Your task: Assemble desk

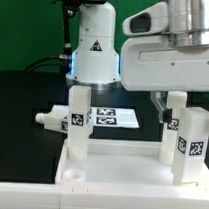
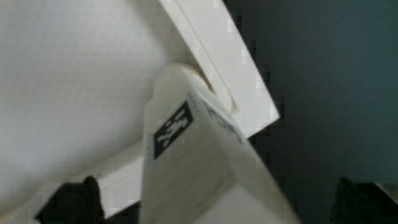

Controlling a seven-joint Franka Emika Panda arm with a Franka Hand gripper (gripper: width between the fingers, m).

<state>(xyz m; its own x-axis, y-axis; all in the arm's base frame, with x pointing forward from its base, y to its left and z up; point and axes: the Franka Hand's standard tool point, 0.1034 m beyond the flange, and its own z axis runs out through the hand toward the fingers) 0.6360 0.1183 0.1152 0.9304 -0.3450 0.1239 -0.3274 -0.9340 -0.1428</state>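
The white desk tabletop (image 1: 119,164) lies upside down near the front of the table. Three white tagged legs stand upright in its corners: one at the exterior view's left (image 1: 79,121), one at the front right (image 1: 196,138) and one at the back right (image 1: 174,125). A fourth leg (image 1: 55,118) lies loose on the black table. My gripper (image 1: 173,100) hangs over the front right leg. In the wrist view that leg (image 2: 196,170) rises from the tabletop (image 2: 71,90) between my gripper's (image 2: 217,205) dark fingers (image 2: 71,203). The fingers stand open, with a gap on each side of the leg.
The marker board (image 1: 114,117) lies flat behind the tabletop. The white conical robot base (image 1: 93,42) stands at the back, with cables beside it. The tabletop's raised rim (image 2: 222,50) runs past the leg.
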